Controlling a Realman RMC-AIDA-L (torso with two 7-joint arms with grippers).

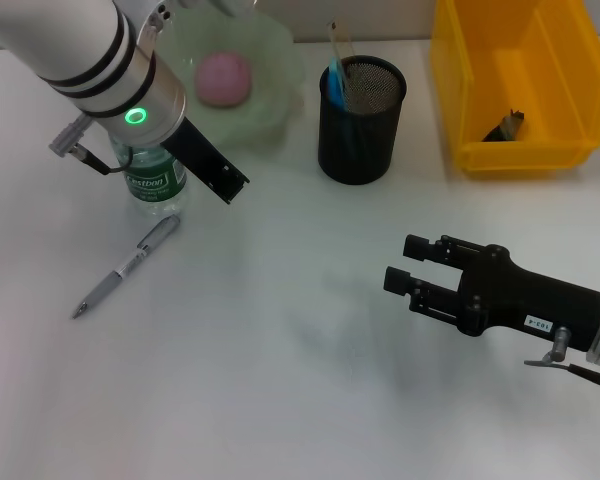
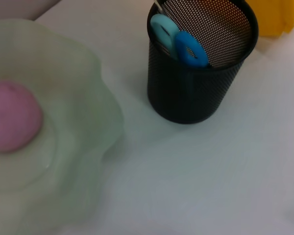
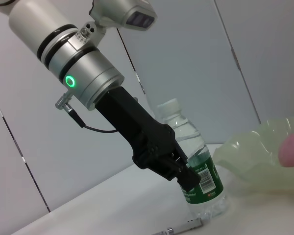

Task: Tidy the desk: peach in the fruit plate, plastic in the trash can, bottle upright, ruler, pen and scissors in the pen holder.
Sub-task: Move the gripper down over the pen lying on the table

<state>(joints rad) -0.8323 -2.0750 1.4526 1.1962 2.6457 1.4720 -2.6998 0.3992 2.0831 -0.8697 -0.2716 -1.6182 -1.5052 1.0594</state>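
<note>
A pink peach lies in the pale green fruit plate. The bottle stands upright under my left arm. My left gripper hangs just to the right of the bottle, above the table. A grey pen lies on the table in front of the bottle. The black mesh pen holder holds blue-handled scissors and a clear ruler. A dark scrap of plastic lies in the yellow trash can. My right gripper is open and empty at the front right.
The trash can stands at the back right, the pen holder beside it and the plate left of that. White tabletop lies between the pen and my right gripper.
</note>
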